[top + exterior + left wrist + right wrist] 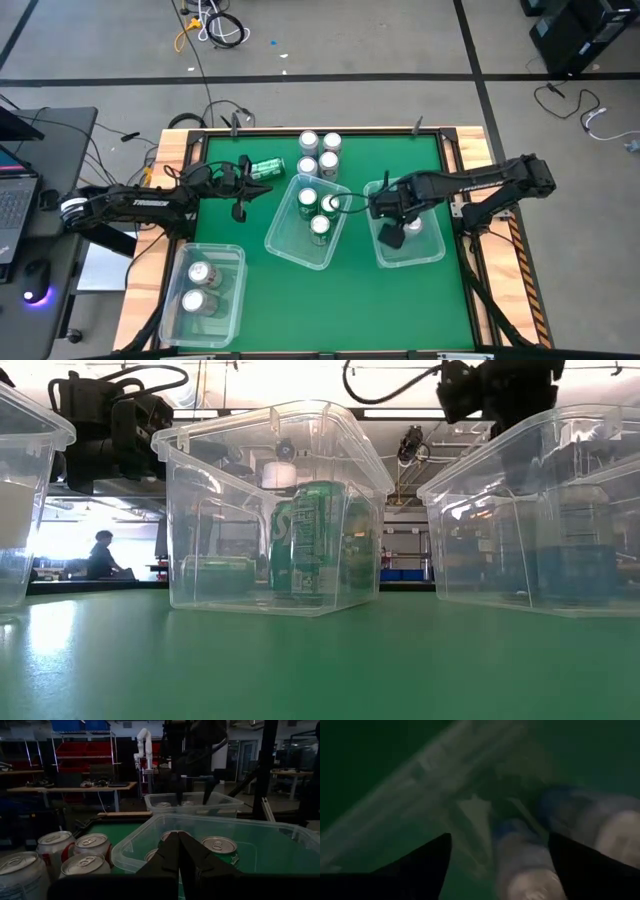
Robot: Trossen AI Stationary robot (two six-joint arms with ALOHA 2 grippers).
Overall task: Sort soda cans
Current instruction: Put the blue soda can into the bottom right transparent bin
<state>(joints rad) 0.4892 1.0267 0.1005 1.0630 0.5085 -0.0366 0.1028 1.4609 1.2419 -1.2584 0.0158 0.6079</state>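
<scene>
My right gripper [392, 232] hangs open over the right clear bin [432, 250]. In the right wrist view its fingers stand to either side of a blurred blue can [520, 860], with a second blue can [592, 820] beside it. My left gripper [177, 851] is shut and empty, hovering [240, 200] near a green can [267, 168] that lies on its side. Several silver-white cans [318, 152] stand upright near the far edge. The middle bin [285, 245] holds three upright green cans [320, 225]. The near-left bin [232, 290] holds two silver-white cans [198, 285].
The three clear bins take up the middle, right and near-left of the green mat; a bare strip of mat [340, 310] lies toward the near edge. Wooden rails [172, 160] border the table. A laptop [12, 190] sits left of the table. A person [100, 555] is far behind.
</scene>
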